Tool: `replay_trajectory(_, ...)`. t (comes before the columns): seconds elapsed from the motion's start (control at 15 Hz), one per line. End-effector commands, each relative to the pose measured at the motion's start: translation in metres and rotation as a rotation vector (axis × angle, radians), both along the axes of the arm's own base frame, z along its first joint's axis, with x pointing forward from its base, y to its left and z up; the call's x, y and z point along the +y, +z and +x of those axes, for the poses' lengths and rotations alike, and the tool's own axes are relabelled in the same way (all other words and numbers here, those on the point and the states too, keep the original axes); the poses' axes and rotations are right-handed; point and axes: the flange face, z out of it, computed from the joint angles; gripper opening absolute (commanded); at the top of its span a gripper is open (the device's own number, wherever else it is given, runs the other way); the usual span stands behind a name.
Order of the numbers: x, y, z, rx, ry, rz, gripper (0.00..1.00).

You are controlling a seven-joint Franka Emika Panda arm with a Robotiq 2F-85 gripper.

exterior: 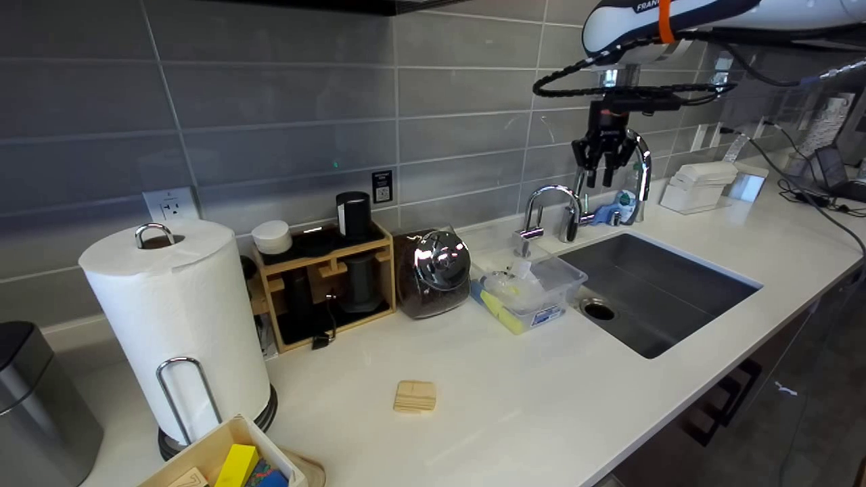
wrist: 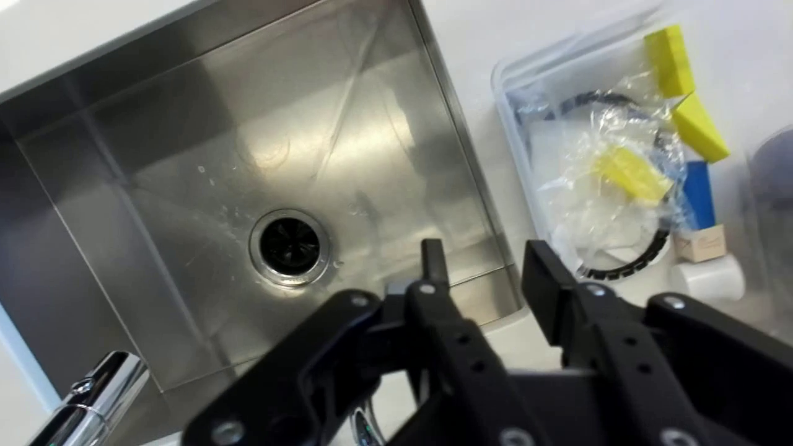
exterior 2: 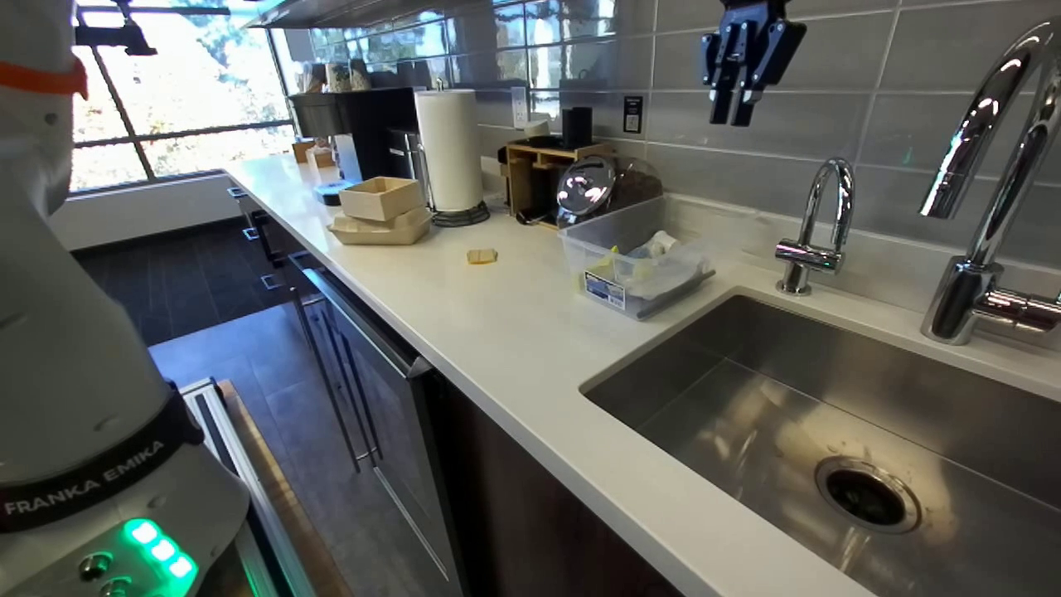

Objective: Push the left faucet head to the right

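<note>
Because pushing is probably requiring no grip, the spread jaws are hanging empty above the worktop [exterior: 494,392], clear of the left faucet head [exterior 2: 845,199].

Gripper [exterior 2: 730,118] hangs in open air; free room over the sink [exterior 2: 746,398], in front of the short spout [exterior 2: 844,199]; gap between it and the tall faucet [exterior 2: 988,236], which blocks one side; plastic bin [exterior 2: 601,257] sits lower on the other; tiled wall [exterior 2: 754,170] bars the back.
</note>
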Motion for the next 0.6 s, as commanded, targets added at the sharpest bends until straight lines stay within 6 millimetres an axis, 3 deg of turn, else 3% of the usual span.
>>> replay_trajectory(0.0, 0.036, 0.026, -0.037, 0.0, 0.193, 0.059, 0.7)
replay_trajectory(0.2, 0.061, 0.053, -0.059, -0.029, 0.345, 0.103, 0.95)
replay_trajectory(0.27, 0.066, 0.059, -0.066, -0.015, 0.394, 0.12, 0.99)
replay_trajectory(0.53, 0.074, 0.072, -0.085, 0.05, 0.545, 0.232, 1.0)
